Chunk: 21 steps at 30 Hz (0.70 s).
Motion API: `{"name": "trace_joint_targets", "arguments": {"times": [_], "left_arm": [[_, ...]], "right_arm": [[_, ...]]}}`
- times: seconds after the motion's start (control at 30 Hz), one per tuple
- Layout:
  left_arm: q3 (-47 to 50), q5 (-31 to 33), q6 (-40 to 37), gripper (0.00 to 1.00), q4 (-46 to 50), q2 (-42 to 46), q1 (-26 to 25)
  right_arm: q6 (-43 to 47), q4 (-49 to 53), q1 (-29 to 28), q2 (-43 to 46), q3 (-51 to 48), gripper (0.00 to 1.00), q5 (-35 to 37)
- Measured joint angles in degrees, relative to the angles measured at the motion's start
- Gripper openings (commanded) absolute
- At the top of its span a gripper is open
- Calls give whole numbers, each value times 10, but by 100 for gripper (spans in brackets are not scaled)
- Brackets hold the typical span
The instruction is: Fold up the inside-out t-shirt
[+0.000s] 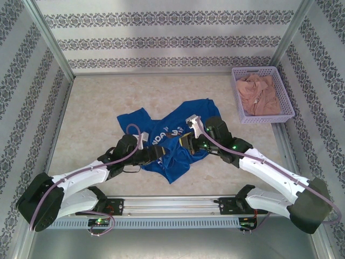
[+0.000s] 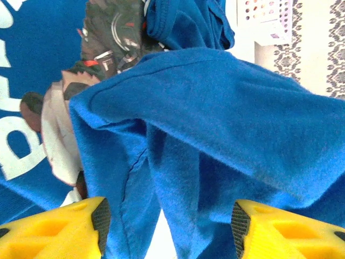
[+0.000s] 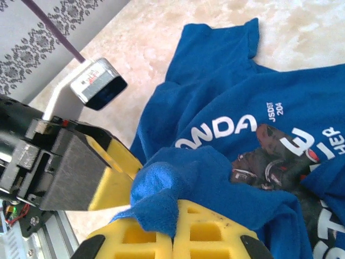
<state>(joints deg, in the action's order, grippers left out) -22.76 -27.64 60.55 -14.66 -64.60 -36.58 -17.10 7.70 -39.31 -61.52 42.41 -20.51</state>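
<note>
The inside-out t-shirt (image 1: pixel 156 127) lies crumpled in the middle of the table, royal blue with white lettering and a dark picture showing. My right gripper (image 3: pixel 173 229) is shut on a bunched fold of the t-shirt (image 3: pixel 215 81) and holds it up a little; from above, that right gripper (image 1: pixel 187 143) sits over the shirt's middle. My left gripper (image 2: pixel 167 226) is open right beside it, its yellow fingers (image 2: pixel 75 229) wide apart, with a loose hanging fold of the t-shirt (image 2: pixel 226 108) between them. In the top view the left gripper (image 1: pixel 164 152) is also over the shirt's middle.
A lavender basket (image 1: pixel 255 68) stands at the back right and holds a pinkish-beige garment (image 1: pixel 261 94). Patterned walls close in the table on three sides. Bare beige tabletop (image 1: pixel 91 108) surrounds the shirt.
</note>
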Motion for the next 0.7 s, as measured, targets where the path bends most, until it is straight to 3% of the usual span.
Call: {"name": "trace_joint_targets", "arguments": {"times": [0.43, 0.57, 0.7], "left_arm": [[17, 11, 63, 65, -90, -22, -54], [20, 44, 90, 56, -112, -24, -79], [16, 84, 108, 39, -136, -41, -108]], "right_arm": [[-42, -61, -24, -2, -3, 0, 32], [-46, -76, -27, -2, -9, 0, 40], [-53, -86, -33, -2, -23, 0, 51]]}}
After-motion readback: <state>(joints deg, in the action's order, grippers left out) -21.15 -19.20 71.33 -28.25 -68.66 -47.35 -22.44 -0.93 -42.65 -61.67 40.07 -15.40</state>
